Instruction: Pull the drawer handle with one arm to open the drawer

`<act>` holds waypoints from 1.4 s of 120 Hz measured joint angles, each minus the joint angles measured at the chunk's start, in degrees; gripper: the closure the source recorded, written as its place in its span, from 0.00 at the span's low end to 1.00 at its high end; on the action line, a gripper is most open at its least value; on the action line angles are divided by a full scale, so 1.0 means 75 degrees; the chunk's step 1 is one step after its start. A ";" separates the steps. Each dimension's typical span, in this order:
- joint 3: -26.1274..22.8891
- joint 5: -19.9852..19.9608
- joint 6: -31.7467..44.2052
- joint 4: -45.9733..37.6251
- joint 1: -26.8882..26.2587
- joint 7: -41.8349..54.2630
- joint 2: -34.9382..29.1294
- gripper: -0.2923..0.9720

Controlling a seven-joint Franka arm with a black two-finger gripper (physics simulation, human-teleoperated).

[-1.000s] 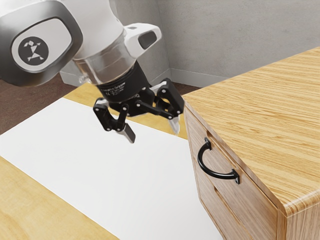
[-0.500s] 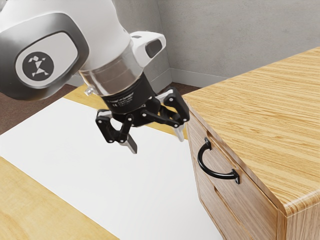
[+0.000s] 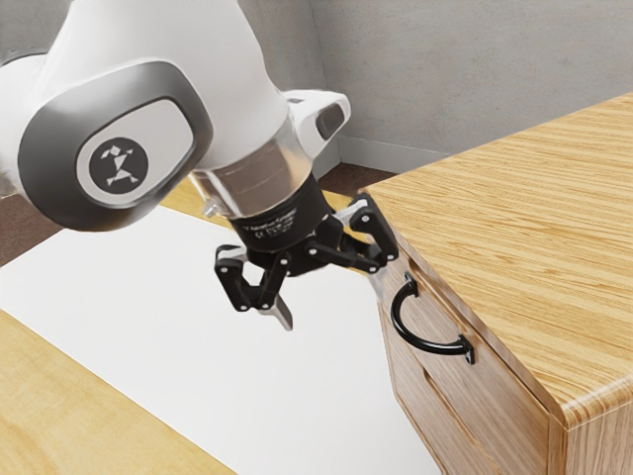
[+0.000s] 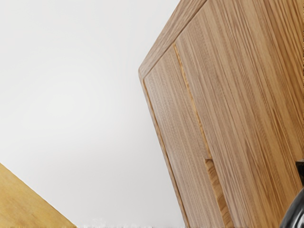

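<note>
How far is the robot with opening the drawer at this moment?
Done: nothing yet; the drawer sits flush in the cabinet. In hand: the open gripper hangs beside the handle, not around it. Left: close on the handle and pull.

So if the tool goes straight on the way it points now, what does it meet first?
Probably the white mat, close beside the cabinet. The open tool points down at a slant; one finger is near the top drawer and might brush it first. Depth is unclear.
</note>
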 joint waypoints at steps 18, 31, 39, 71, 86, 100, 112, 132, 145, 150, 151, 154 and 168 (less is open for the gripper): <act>-0.0009 -0.0279 0.0243 -0.0034 0.0004 -0.0079 0.0048 0.23; -0.0010 -0.0358 0.0374 -0.0117 0.0005 -0.0122 0.0126 0.23; -0.0011 -0.0375 0.0453 -0.0147 0.0006 -0.0143 0.0176 0.23; -0.0333 -0.0329 0.0624 -0.0376 0.0013 -0.0224 0.0070 0.23; -0.0340 -0.0281 0.0537 -0.0615 -0.0004 -0.0273 -0.0233 0.23; -0.0331 -0.0290 0.0332 -0.0649 -0.0043 -0.0282 -0.0553 0.23; -0.0209 -0.0293 0.0167 -0.0687 -0.0164 -0.0288 -0.0655 0.23; 0.0539 -0.0179 0.0072 -0.0977 -0.0928 -0.0299 -0.0688 0.23; 0.1278 -0.0036 0.0059 -0.1206 -0.1643 -0.0307 -0.0763 0.23; 0.1366 0.0005 0.0061 -0.1262 -0.1724 -0.0309 -0.0783 0.23; 0.1377 0.0011 0.0061 -0.1271 -0.1734 -0.0310 -0.0787 0.23; 0.1402 0.0029 0.0062 -0.1293 -0.1766 -0.0311 -0.0797 0.23; 0.2095 0.0163 0.0101 -0.1527 -0.2404 -0.0317 -0.0871 0.23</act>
